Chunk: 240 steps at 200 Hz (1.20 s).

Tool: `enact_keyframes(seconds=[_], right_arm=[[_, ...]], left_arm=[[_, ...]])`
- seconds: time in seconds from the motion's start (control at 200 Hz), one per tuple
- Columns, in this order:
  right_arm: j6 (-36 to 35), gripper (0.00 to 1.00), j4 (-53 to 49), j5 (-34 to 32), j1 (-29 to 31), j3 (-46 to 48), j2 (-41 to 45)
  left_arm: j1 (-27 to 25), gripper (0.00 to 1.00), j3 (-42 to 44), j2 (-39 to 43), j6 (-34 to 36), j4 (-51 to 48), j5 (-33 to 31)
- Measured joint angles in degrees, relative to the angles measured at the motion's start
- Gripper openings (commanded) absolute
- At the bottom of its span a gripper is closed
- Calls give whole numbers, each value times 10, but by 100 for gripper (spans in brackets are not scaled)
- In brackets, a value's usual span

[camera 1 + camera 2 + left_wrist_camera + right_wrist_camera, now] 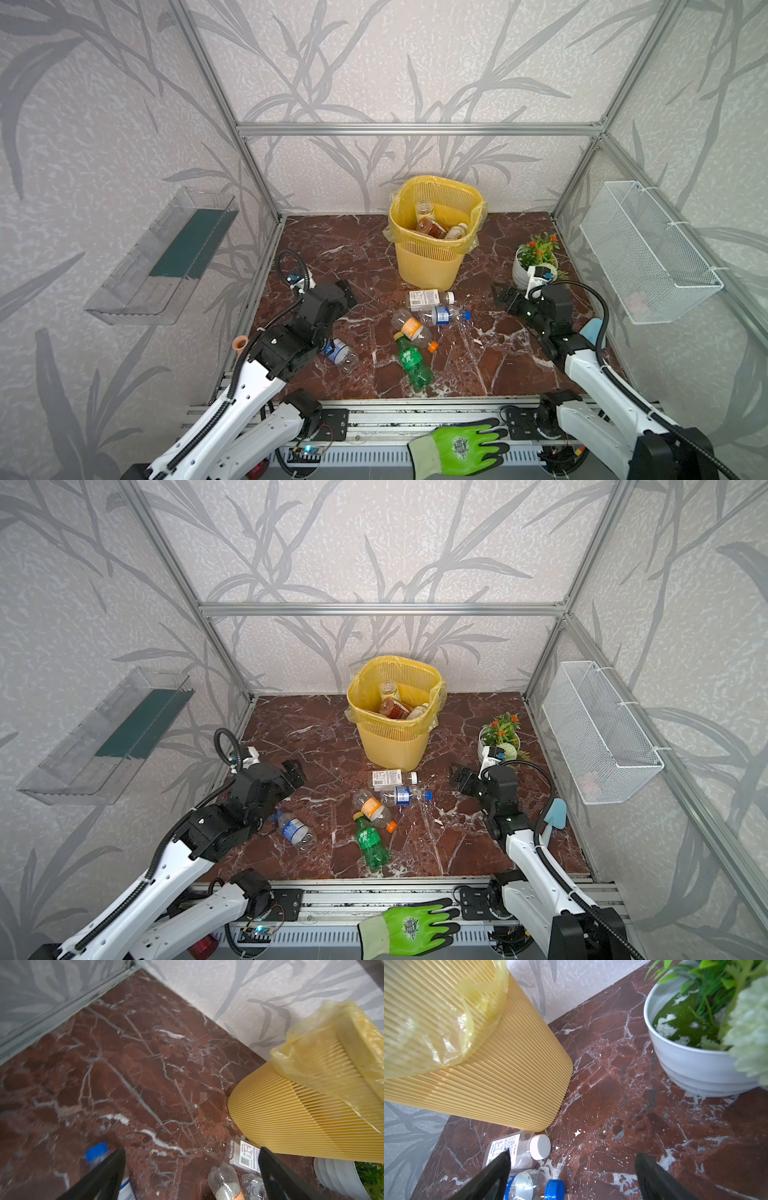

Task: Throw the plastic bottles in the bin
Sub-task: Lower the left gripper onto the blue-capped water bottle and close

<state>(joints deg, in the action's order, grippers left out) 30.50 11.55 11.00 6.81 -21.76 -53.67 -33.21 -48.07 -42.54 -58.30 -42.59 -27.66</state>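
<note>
**Five left to clear, both sets of jaws wide and empty**

In both top views the bin (432,257) stands at upper centre of the marble floor (324,257), with a few bottles (434,226) inside it. Just below it lie a white-capped bottle (430,299), a blue-capped bottle (444,316), an orange-capped bottle (411,328) and a green bottle (411,363). A clear bottle (343,353) lies lower left, beside the left arm (286,345). The left gripper (192,1149) and right gripper (573,1153) both gape, grasping nothing.

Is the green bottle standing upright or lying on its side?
Lying on its side. In a top view the green bottle rests flat along the marble floor, its cap end pointing toward the bin.
</note>
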Motion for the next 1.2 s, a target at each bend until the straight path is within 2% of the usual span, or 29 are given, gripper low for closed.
enact_keyframes(seconds=[0.125, 0.24, 0.48, 0.85, 1.105, 1.199], right_arm=[[1, 94, 11, 0, 0, 3, -16], [4, 94, 24, 0, 0, 3, -34], [10, 94, 36, 0, 0, 3, -50], [12, 94, 37, 0, 0, 3, -53], [15, 94, 36, 1, 0, 3, -53], [16, 94, 36, 1, 0, 3, -53]], left_arm=[[0, 99, 35, 21, -81, -67, -1], [0, 99, 87, 17, -136, -90, 19], [0, 96, 176, 6, -197, -85, 69], [0, 90, 228, -65, -195, 16, 92], [8, 73, 247, -108, -163, 96, 111], [12, 72, 251, -122, -150, 119, 121]])
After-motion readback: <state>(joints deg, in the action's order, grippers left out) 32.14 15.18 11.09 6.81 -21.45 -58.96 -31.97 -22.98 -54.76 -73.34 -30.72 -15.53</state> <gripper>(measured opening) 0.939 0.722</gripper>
